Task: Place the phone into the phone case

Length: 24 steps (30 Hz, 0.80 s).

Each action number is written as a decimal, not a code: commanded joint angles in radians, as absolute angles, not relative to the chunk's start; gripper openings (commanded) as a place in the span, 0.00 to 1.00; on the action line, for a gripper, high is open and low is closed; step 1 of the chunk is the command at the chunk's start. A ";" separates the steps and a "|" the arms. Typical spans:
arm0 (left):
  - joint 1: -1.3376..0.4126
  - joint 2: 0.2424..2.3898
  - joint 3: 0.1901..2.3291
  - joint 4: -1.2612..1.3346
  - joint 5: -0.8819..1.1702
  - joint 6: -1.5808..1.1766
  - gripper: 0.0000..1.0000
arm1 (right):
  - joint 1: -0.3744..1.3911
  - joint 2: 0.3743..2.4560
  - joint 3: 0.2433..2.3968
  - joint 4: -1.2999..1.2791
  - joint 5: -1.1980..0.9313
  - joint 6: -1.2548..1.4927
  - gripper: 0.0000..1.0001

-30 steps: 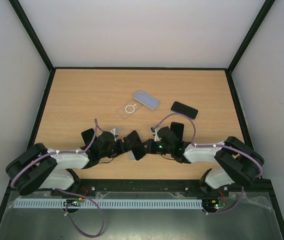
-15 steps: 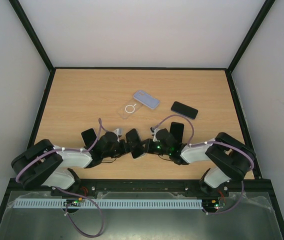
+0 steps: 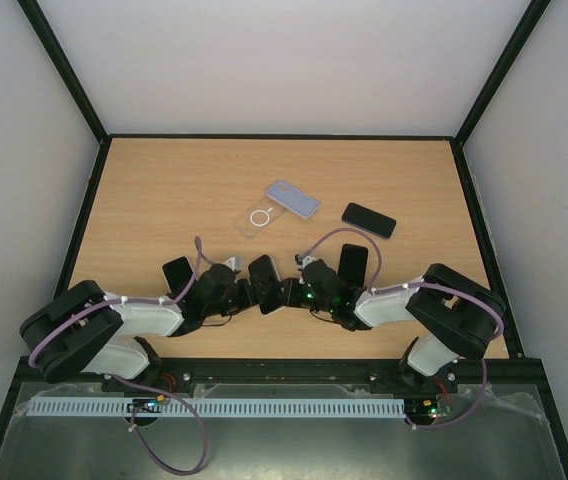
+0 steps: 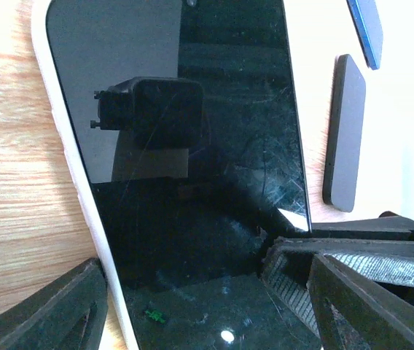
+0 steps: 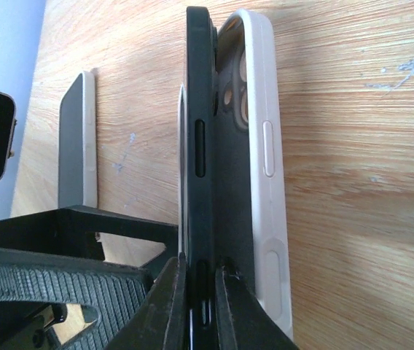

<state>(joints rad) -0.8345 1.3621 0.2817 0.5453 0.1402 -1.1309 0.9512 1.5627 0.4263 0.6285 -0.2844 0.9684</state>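
Phone [image 5: 200, 109] and phone case [image 5: 262, 182] held together between my two grippers, at the near middle of the table [image 3: 164, 190].
My right gripper [image 5: 201, 266] is clamped on the black phone's faces. The pale case sits against its back with part of its inside showing. My left gripper [image 4: 185, 262] brackets the pair across its width, with one finger on the case's white rim and the other at the screen's edge. Farther out lie a clear case [image 3: 258, 219], a bluish handset [image 3: 292, 198] and a black handset [image 3: 368, 219].
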 commanded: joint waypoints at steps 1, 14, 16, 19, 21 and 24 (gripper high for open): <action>-0.854 1.345 0.293 0.523 0.183 -1.123 0.76 | 0.975 1.585 0.439 0.409 -0.227 0.904 0.09; -0.861 1.321 0.294 0.482 0.161 -1.111 0.72 | 1.020 1.537 0.499 0.337 -0.200 0.903 0.22; -0.861 1.311 0.295 0.470 0.153 -1.109 0.71 | 1.020 1.510 0.518 0.280 -0.170 0.881 0.27; -0.861 1.299 0.296 0.466 0.153 -1.108 0.71 | 1.021 1.499 0.545 0.213 -0.142 0.862 0.30; -0.862 1.294 0.295 0.459 0.153 -1.108 0.71 | 1.026 1.499 0.562 0.176 -0.131 0.850 0.32; -0.862 1.284 0.295 0.449 0.152 -1.105 0.71 | 1.040 1.489 0.589 0.116 -0.105 0.833 0.35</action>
<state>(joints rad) -0.8555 1.3087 0.2817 0.4759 0.1493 -1.1240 1.0187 1.5200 0.5453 0.2493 -0.1699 0.8768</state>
